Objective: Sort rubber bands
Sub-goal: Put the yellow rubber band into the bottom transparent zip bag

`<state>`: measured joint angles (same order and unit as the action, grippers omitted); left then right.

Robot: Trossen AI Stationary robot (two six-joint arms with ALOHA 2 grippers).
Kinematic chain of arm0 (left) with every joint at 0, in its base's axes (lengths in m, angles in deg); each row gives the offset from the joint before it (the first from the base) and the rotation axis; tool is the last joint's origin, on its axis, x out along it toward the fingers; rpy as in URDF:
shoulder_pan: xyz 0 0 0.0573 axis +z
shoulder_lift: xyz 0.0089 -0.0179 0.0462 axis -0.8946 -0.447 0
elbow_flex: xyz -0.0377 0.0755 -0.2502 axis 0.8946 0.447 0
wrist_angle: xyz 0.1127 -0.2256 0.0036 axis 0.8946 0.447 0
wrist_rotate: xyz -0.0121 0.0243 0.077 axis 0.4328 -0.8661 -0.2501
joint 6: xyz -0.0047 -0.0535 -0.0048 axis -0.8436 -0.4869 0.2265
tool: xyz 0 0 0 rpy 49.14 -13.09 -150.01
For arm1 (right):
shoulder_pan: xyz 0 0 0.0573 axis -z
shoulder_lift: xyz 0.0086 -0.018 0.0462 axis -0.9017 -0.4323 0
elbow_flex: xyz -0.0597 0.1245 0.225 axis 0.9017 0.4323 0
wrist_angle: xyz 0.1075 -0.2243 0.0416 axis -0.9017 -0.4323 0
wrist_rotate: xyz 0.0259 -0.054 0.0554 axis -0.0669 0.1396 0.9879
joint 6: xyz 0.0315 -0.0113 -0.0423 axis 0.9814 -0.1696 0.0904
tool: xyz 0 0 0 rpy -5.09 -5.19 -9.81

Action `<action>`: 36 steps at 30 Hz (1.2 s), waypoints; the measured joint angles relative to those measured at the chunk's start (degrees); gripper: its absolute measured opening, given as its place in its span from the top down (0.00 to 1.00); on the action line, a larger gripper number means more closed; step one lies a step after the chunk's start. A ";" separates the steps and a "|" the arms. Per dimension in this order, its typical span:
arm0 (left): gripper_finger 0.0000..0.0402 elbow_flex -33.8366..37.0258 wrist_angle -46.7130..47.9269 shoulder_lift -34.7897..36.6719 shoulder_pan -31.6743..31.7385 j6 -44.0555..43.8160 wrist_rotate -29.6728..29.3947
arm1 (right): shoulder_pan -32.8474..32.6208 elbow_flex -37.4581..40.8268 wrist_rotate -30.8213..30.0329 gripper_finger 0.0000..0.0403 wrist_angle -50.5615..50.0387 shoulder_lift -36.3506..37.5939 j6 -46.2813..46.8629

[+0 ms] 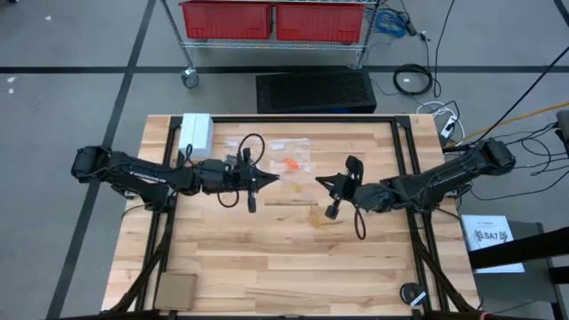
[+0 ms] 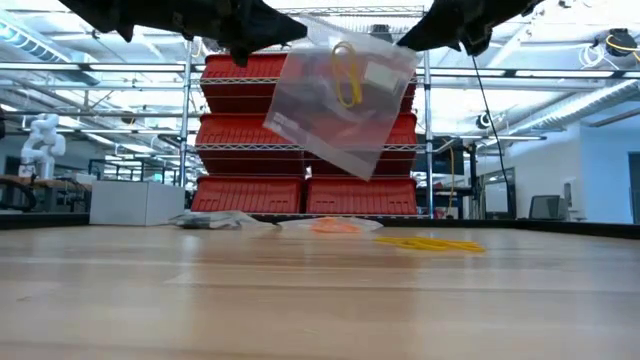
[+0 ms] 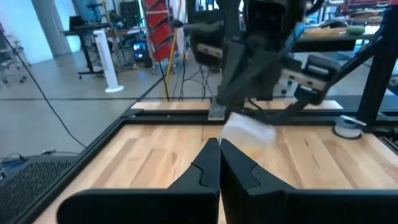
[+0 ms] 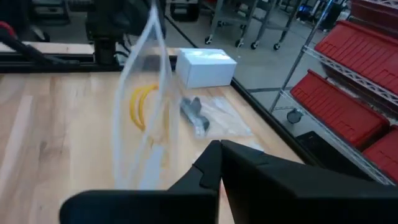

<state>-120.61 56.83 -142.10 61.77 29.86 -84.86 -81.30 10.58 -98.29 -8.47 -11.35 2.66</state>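
The bare wooden table (image 2: 300, 300) is filling the bottom of the low view, and above it a clear zip bag (image 2: 340, 90) is hanging in the upper middle of the frame, held by the left arm alone. The left gripper (image 1: 274, 177) is pinching its upper left corner and the right gripper (image 1: 320, 179) is shut beside it, only the left fingers closed on the plastic, apparently to keep it off the table and hold its mouth up. The bag is tilting, its long axis sloping down toward the left. Inside it yellow rubber bands (image 2: 346, 72) are hanging as a loop with their long axis near upright. More yellow bands (image 2: 430, 243) are lying flat on the table right of centre, stretched left to right, near an orange bunch (image 2: 335, 226) and further bags (image 2: 215, 220) at centre left.
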 joint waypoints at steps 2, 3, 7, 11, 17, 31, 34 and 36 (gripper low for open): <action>1.00 0.00 -0.12 0.00 0.06 0.08 -0.20 | -0.26 0.01 1.11 1.00 -1.41 0.39 1.07; 1.00 0.00 -0.03 0.00 0.16 0.08 -0.54 | -0.51 0.01 1.96 0.99 -2.70 0.80 1.89; 1.00 0.00 0.09 0.00 0.20 0.10 -0.71 | -0.85 0.00 8.50 0.91 -6.83 2.08 6.40; 1.00 0.00 -0.44 0.00 0.20 1.17 -0.73 | 1.51 0.00 11.53 0.79 -3.46 2.21 10.99; 1.00 0.00 -0.24 0.00 0.49 1.36 -0.84 | 3.44 0.00 9.82 0.79 -3.02 2.23 6.47; 1.00 0.00 1.34 0.00 1.34 1.05 -0.89 | -0.41 -0.03 12.23 0.59 -10.06 -4.35 15.42; 1.00 0.00 1.34 0.00 1.34 1.02 -0.89 | -0.45 -0.03 10.70 0.49 -8.06 -7.19 15.55; 1.00 0.00 1.59 0.00 1.34 1.02 -0.89 | -0.45 -0.03 9.92 0.46 -6.04 -8.90 15.50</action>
<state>-120.61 58.42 -142.10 63.11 30.89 -85.75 -81.75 10.56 -88.37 -14.50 -20.26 18.16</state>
